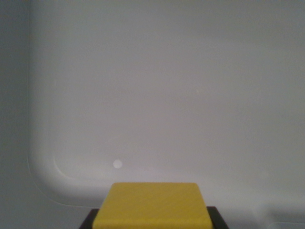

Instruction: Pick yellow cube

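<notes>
There is only the wrist view. It looks down on a pale, white-grey surface with a raised, rounded rim point(40, 176) that curves through the lower left of the picture. It appears to be a shallow tray or basin, though what it is exactly cannot be told. A small pale round spot point(117, 164) sits on its floor near that curved corner.

The yellow cube point(152, 205) fills the bottom centre of the view, its flat top face turned to the camera and cut off by the lower edge. Dark parts show just past its lower left and lower right corners, at the bottom edge of the picture. These are probably the fingers point(220, 220) of the end effector point(153, 224), one on each flank of the cube.

The cube sits squarely in line between those dark parts and very close to the camera, which suits a grasp across its two opposite sides. The end effector is closed on the cube. The cube is already held above the pale floor. No shadow or gap beneath it is visible.
</notes>
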